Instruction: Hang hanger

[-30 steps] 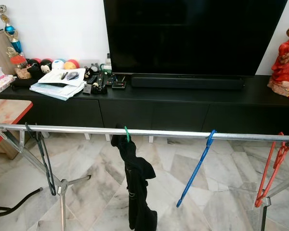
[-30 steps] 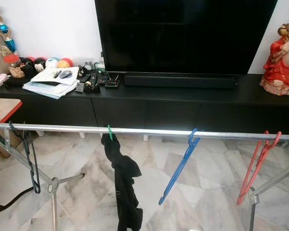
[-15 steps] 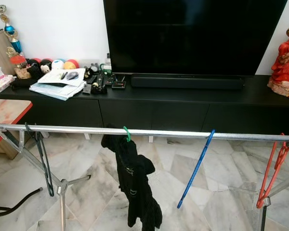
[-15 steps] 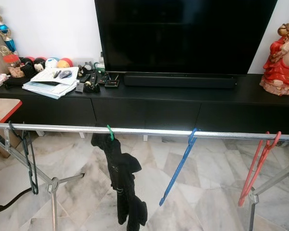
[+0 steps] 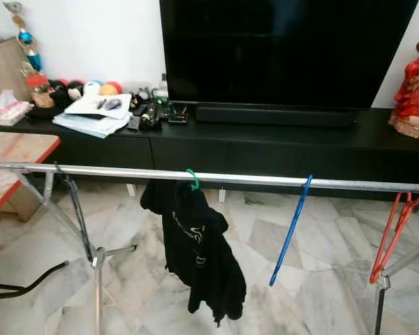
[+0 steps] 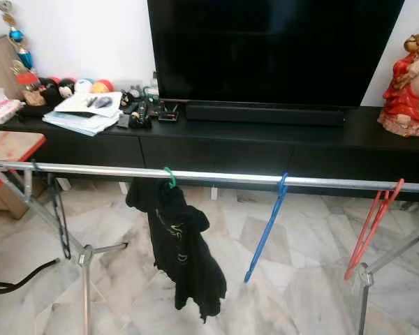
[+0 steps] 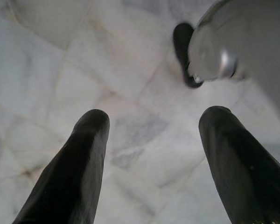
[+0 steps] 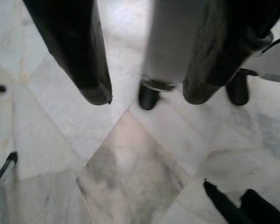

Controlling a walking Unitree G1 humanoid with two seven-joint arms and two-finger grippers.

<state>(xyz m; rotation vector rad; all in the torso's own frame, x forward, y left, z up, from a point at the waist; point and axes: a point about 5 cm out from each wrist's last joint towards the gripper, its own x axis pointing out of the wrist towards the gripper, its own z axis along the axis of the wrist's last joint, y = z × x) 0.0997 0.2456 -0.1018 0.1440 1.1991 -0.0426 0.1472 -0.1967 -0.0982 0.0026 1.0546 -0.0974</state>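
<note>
A marble floor [image 5: 265,237] lies under both claws. The left claw [image 7: 151,140] and right claw [image 8: 144,93] hang with fingers apart, holding nothing. Ahead of them, a green hanger [image 5: 193,179] carrying a black garment [image 5: 199,255] hangs on the rail [image 5: 251,179] before a black TV cabinet [image 5: 265,143].

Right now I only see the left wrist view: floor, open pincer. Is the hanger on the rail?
Observer: Yes. A green hanger carrying a black garment hangs on the metal rail.
Operator: Anything else on it?
Observer: Three bare ones: a black hanger near the left end, a blue hanger right of the garment, a red hanger far right.
Operator: Right pincer holding anything?
Observer: No. The right pincer is open above the marble floor.
</note>
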